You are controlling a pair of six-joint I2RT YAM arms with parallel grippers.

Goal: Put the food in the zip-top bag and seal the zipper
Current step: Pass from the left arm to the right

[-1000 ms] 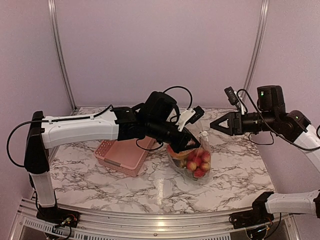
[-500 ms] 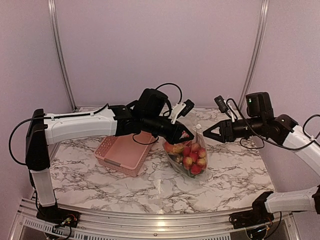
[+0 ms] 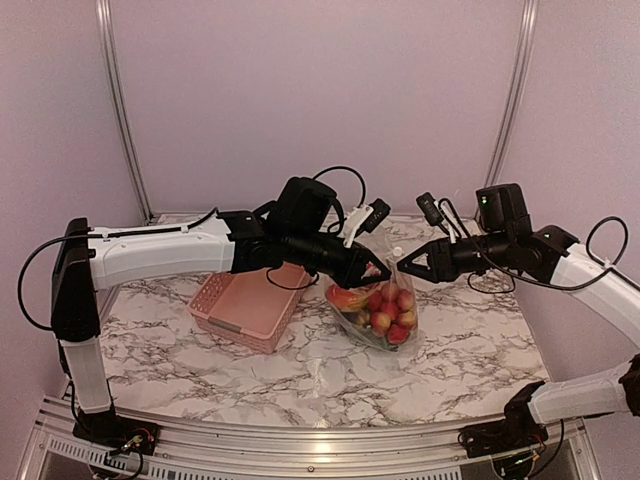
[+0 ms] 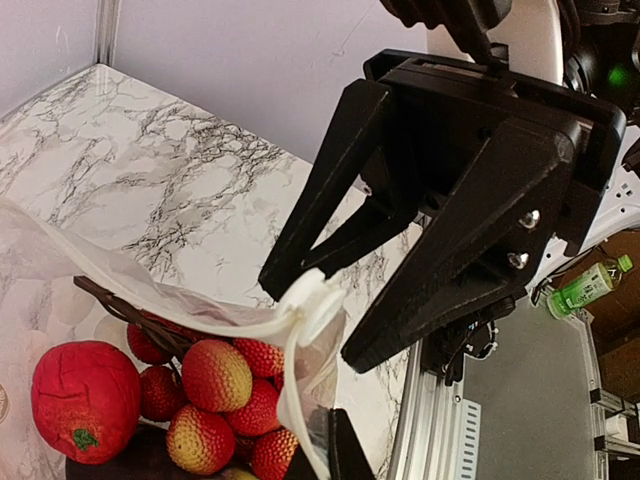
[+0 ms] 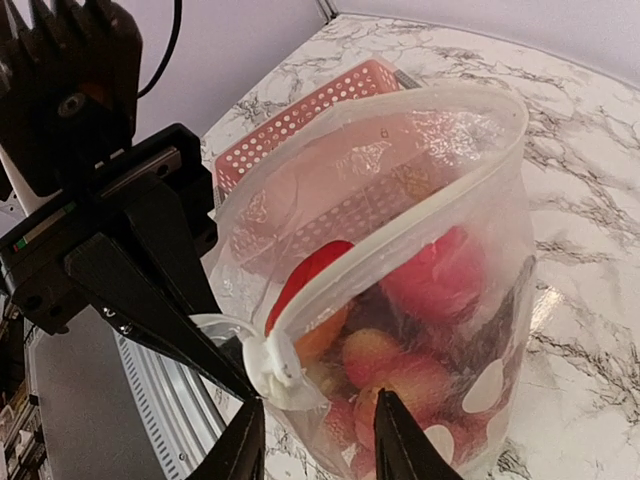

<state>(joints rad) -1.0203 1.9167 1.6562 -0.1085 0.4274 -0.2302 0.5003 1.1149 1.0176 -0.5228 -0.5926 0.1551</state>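
The zip-top bag (image 3: pixel 384 300) stands upright in mid-table, full of food (image 3: pixel 386 312). In the left wrist view I see a red tomato (image 4: pixel 85 385) and strawberry-like pieces (image 4: pixel 215 375) inside it. My left gripper (image 3: pixel 376 270) is shut on the bag's mouth corner, with one finger (image 4: pixel 345 455) showing. The whitish zipper (image 5: pixel 420 225) runs along the mouth and ends in a white slider (image 5: pixel 268 368), which also shows in the left wrist view (image 4: pixel 312 303). My right gripper (image 3: pixel 402 271) is open, its fingers (image 5: pixel 245 445) on either side just below the slider, not touching it.
The pink lattice basket (image 3: pixel 245 305) sits left of the bag under my left arm and shows behind the bag in the right wrist view (image 5: pixel 310 115). The marble table (image 3: pixel 300 370) stretches in front. The two grippers face each other closely.
My right gripper has moved left and slightly down, up to the bag's slider. My left gripper drew back a little and still holds the bag's corner.
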